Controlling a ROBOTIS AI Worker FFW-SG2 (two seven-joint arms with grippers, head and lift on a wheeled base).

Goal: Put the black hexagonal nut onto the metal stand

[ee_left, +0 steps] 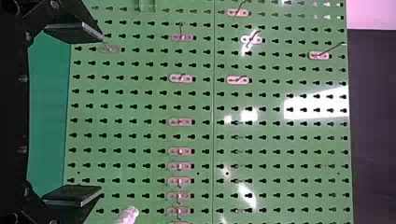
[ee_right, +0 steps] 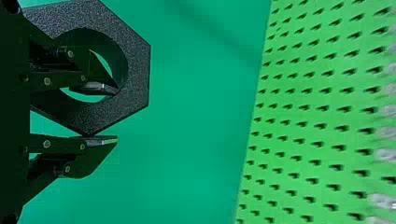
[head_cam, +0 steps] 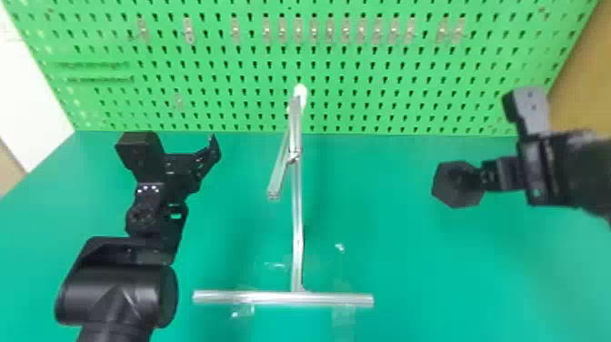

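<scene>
The right gripper (ee_right: 116, 115) pinches one wall of the nut (ee_right: 137, 70), one finger through its hole, above the desk (head_cam: 386, 254) and well right of the stand (head_cam: 297, 218). To seat it well, carry it over steadily, square the hole to the bar end, then ease it on. The left gripper (ee_left: 101, 113) is wide and empty, left of the stand.

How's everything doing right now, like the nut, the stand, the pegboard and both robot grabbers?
Black hexagonal nut: held off the table, not on the stand.
Metal stand: standing, no nut on it.
Right gripper: closed on the nut's rim, one finger through the hole.
Left gripper: open, empty.
Green pegboard: upright behind the stand.
</scene>
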